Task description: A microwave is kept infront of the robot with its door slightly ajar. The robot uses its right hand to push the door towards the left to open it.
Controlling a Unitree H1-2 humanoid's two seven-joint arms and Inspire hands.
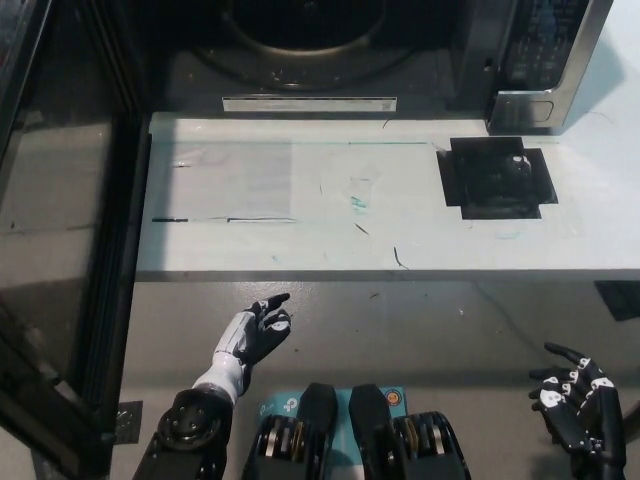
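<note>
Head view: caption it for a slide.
Microwave door swung wide open at left; right hand open low at right, left hand resting below the table.

microwave behind, door swung left

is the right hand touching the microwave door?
No. The right hand is low at the bottom right, open and holding nothing, while the door stands swung open at the far left.
</note>
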